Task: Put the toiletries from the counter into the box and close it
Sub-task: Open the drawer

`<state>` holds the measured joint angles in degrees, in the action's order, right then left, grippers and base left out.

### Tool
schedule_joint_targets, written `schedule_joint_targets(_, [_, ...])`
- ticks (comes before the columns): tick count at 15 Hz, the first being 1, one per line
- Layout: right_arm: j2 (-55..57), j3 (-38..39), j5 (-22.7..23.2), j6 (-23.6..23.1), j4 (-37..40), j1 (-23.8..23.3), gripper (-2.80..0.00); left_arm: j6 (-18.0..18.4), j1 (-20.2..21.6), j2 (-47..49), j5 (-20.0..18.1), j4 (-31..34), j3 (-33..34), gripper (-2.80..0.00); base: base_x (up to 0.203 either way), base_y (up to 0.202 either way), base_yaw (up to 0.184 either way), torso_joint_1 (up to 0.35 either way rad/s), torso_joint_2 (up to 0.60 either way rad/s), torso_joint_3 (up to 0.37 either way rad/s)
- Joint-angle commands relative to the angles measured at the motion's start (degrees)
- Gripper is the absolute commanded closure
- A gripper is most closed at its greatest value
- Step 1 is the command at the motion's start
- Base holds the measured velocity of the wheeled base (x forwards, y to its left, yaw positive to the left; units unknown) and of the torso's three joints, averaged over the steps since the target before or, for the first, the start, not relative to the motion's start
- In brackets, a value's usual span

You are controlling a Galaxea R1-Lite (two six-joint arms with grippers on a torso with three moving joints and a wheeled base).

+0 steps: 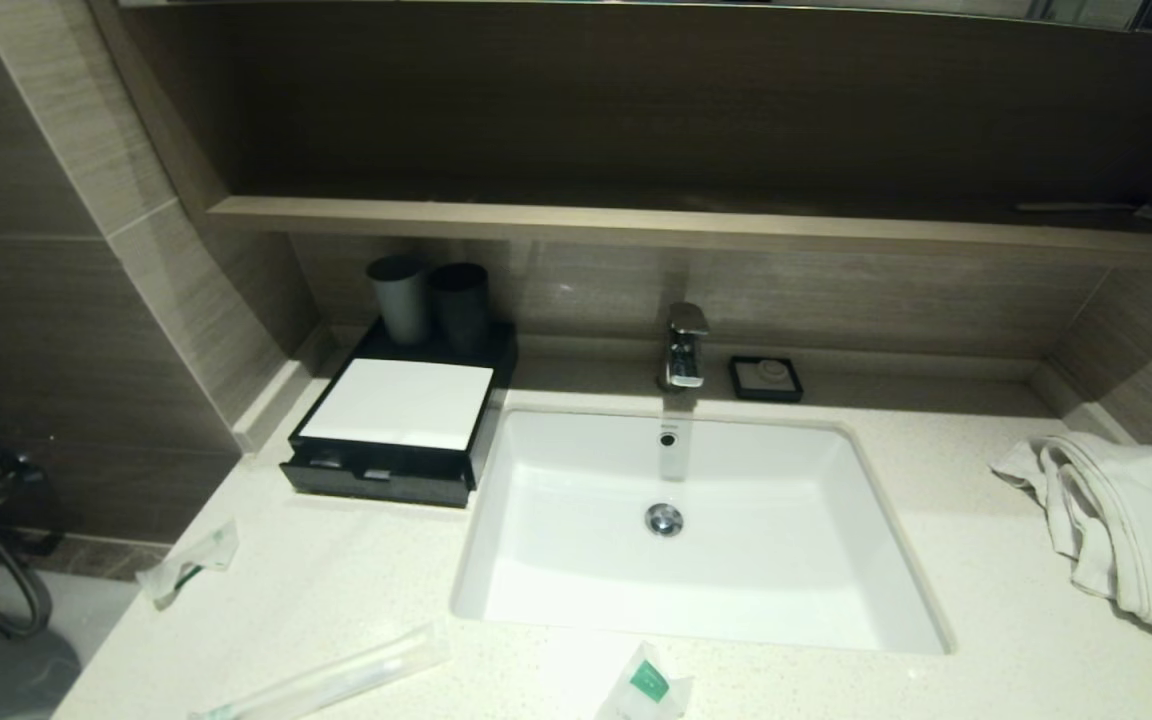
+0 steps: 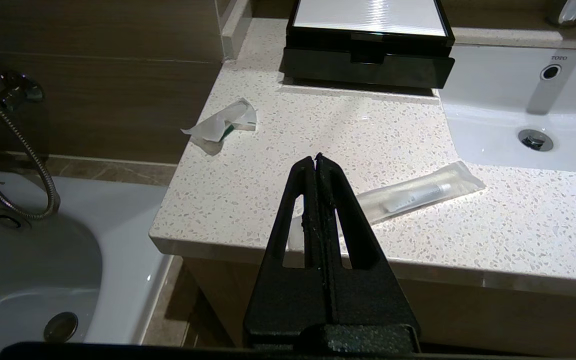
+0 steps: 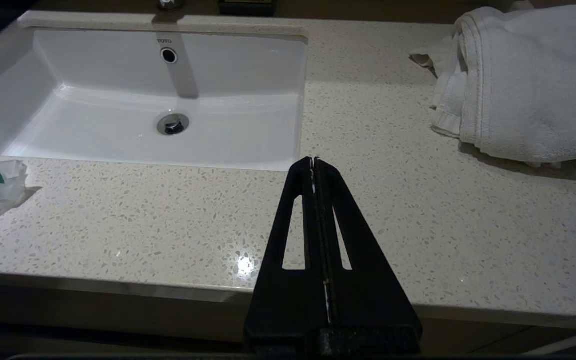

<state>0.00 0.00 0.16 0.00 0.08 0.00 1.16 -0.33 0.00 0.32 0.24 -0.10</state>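
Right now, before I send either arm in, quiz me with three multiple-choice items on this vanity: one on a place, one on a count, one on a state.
1. Where does the box stand?
A. Left of the sink
B. On the shelf
C. Beside the towel

2. How many wrapped toiletries lie on the counter?
A. One
B. Three
C. Five

3. How is the box's drawer?
A. Fully shut
B. Pulled out a little
C. Removed

Key: 1 A, it sits left of the sink. 2 B, the crumpled packet, toothbrush pack and green-label sachet. 3 B, the drawer front juts forward with a gap under the white top.
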Motion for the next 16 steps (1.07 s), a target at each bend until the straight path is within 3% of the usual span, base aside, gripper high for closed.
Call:
schedule_joint_targets(1, [0.0,0.0,0.0,0.0,0.0,0.0,0.0,0.1,0.0,0.0,0.0,0.0,0.0,0.0,0.0,0.0,0.0,0.0,0.0,0.0])
schedule_joint_targets(7, [0.0,0.0,0.0,0.0,0.0,0.0,0.0,0.1,0.0,-0.1,0.0,-0.1,0.0,0.0,0.0,0.0,0.0,0.0,0.0,0.0])
schedule_joint_targets(16, [0.0,0.0,0.0,0.0,0.0,0.0,0.0,3.3,0.0,0.0,-0.3,-0.1,-0.2,0.0,0.0,0.0,0.0,0.0,0.0,0.0])
